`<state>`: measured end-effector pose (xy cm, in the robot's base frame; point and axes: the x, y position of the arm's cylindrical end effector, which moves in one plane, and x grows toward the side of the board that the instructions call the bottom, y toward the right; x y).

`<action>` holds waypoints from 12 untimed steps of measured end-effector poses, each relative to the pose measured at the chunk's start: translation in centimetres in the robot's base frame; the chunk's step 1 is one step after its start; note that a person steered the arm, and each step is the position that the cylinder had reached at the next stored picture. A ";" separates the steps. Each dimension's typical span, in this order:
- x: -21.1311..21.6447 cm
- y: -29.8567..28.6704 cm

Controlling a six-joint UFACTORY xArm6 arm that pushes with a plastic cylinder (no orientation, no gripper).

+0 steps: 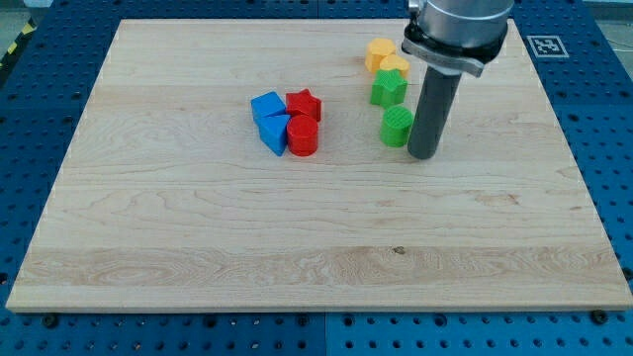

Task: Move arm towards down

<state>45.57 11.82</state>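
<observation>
My tip (423,153) rests on the wooden board (198,237), just to the right of a green cylinder (397,126), close to it or touching. Above the cylinder sits a green star-shaped block (388,88). Above that are a yellow heart-like block (394,65) and an orange-yellow hexagon (378,51). To the left is a tight cluster: a blue cube (267,106), a blue triangular block (274,133), a red star (304,103) and a red cylinder (303,136).
The board lies on a blue perforated table (603,119). A black-and-white marker tag (547,45) sits at the view's top right. The arm's grey body (460,25) hangs over the board's top right part.
</observation>
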 end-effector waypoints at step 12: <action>4.2 -5.9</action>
